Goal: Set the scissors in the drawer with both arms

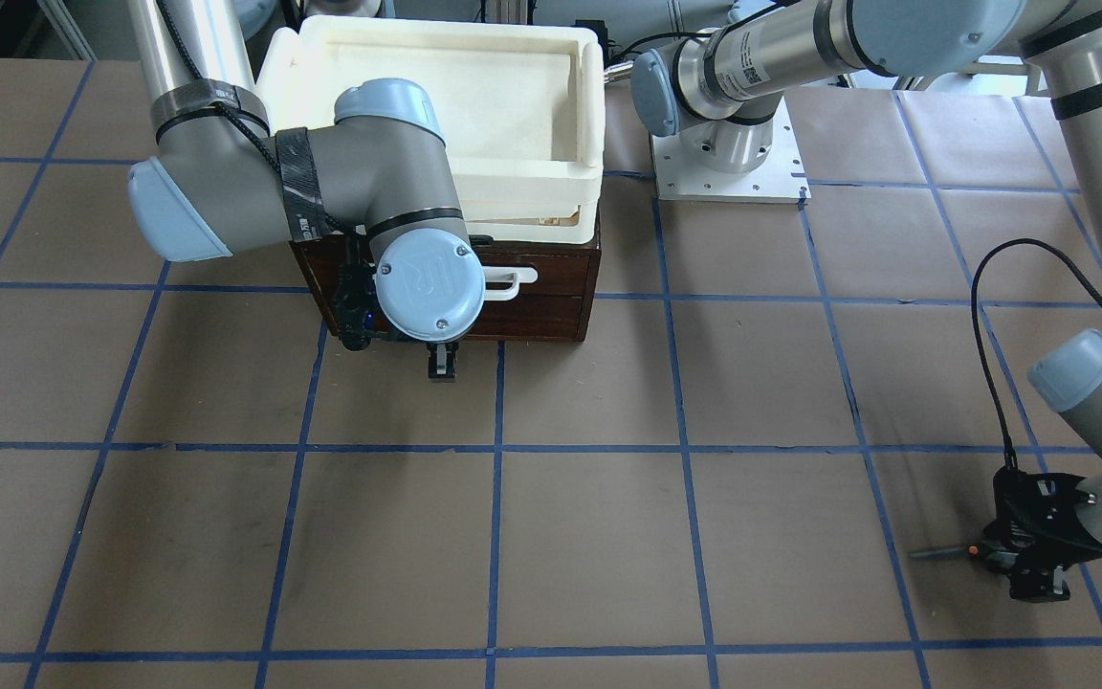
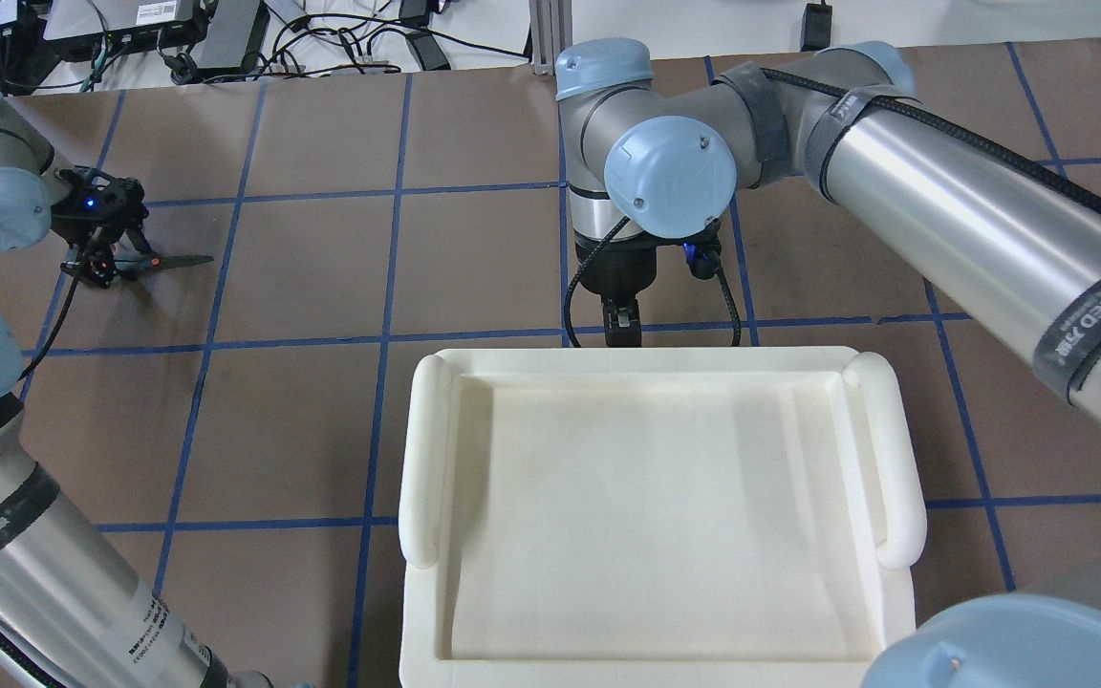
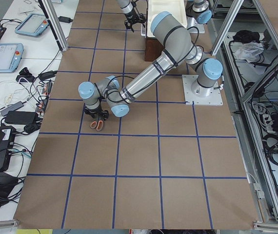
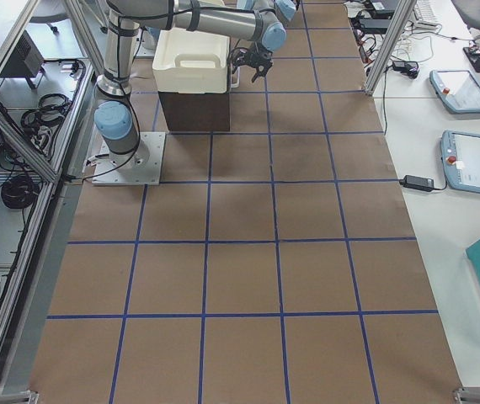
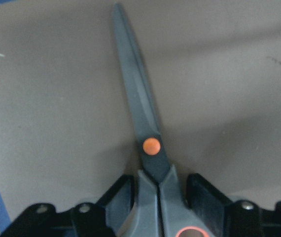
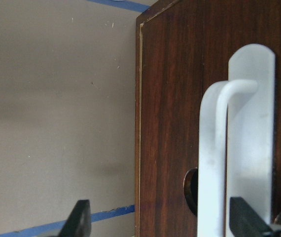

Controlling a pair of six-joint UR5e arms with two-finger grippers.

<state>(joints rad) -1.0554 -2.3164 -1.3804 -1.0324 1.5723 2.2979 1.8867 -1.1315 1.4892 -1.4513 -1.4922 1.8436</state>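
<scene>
The scissors (image 5: 148, 143) lie low over the brown table, blades pointing away from my left gripper (image 5: 160, 200); its fingers (image 5: 118, 197) are closing in on both sides of the grey handle neck. The scissors also show in the overhead view (image 2: 173, 260) and the front view (image 1: 938, 552), by the left gripper (image 2: 97, 258) (image 1: 1029, 565). The dark brown drawer (image 1: 532, 306) is closed, with its white bar handle (image 1: 513, 279) (image 6: 229, 148) on the front. My right gripper (image 6: 162, 222) (image 1: 441, 364) (image 2: 622, 330) is open and empty just in front of the drawer, near the handle, not touching it.
A cream-white plastic bin (image 2: 426, 459) (image 1: 589, 77) sits on top of the drawer cabinet. The left arm's white base plate (image 1: 733, 182) stands beside the cabinet. Blue tape lines grid the brown table.
</scene>
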